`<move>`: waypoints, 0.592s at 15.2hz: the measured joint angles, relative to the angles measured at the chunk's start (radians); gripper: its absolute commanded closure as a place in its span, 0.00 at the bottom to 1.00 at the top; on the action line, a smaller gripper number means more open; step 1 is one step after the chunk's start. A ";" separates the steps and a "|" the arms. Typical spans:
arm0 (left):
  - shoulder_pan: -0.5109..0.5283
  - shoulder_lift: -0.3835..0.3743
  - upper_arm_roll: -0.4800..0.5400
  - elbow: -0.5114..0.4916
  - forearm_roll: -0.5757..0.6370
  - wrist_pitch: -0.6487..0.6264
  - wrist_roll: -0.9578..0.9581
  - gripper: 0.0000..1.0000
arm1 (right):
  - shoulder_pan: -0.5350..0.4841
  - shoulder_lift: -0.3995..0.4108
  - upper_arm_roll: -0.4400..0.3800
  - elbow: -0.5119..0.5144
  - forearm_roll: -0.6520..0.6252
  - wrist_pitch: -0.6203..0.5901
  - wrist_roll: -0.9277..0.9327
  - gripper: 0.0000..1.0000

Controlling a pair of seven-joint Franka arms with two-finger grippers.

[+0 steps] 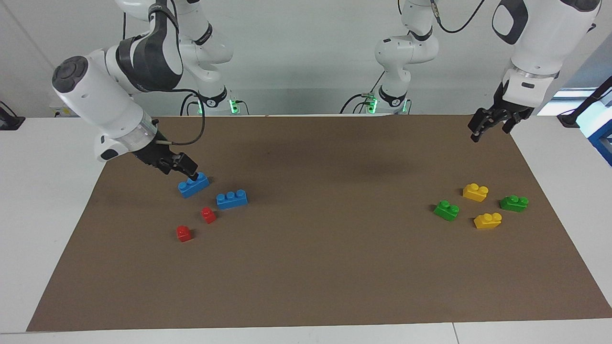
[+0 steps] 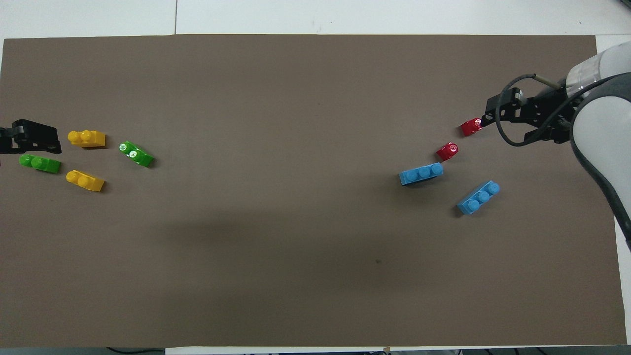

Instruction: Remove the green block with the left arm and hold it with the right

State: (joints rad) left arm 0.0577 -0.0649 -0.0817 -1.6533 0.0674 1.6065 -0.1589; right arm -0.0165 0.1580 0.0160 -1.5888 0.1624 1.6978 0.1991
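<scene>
The green block (image 1: 446, 210) lies on the brown mat at the left arm's end, among two yellow bricks and a darker green two-stud brick (image 1: 514, 203). It also shows in the overhead view (image 2: 136, 154), the brick of that group closest to the mat's middle. My left gripper (image 1: 491, 130) is open and empty, raised over the mat's corner by the left arm's base; in the overhead view the left gripper (image 2: 29, 138) shows just above the darker green brick (image 2: 39, 163). My right gripper (image 1: 191, 173) is raised over the blue and red bricks at the right arm's end and also shows in the overhead view (image 2: 485, 118).
Two yellow bricks (image 1: 475, 191) (image 1: 487, 220) lie beside the green ones. Two blue three-stud bricks (image 1: 193, 184) (image 1: 232, 198) and two small red bricks (image 1: 208, 215) (image 1: 184, 233) lie at the right arm's end. The brown mat (image 1: 315, 267) covers the table.
</scene>
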 measured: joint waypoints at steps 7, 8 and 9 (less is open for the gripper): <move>0.000 -0.032 0.002 0.000 -0.026 -0.026 0.127 0.00 | 0.002 -0.087 0.001 0.077 -0.124 -0.180 -0.171 0.00; 0.000 -0.032 0.005 0.000 -0.048 -0.019 0.127 0.00 | 0.001 -0.100 0.001 0.077 -0.131 -0.198 -0.183 0.00; 0.001 -0.032 0.010 0.000 -0.085 -0.014 0.125 0.00 | 0.000 -0.113 0.000 0.077 -0.135 -0.210 -0.191 0.00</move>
State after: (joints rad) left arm 0.0584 -0.0969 -0.0712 -1.6534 -0.0175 1.5923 -0.0337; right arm -0.0161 0.0446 0.0161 -1.5116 0.0276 1.4874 0.0077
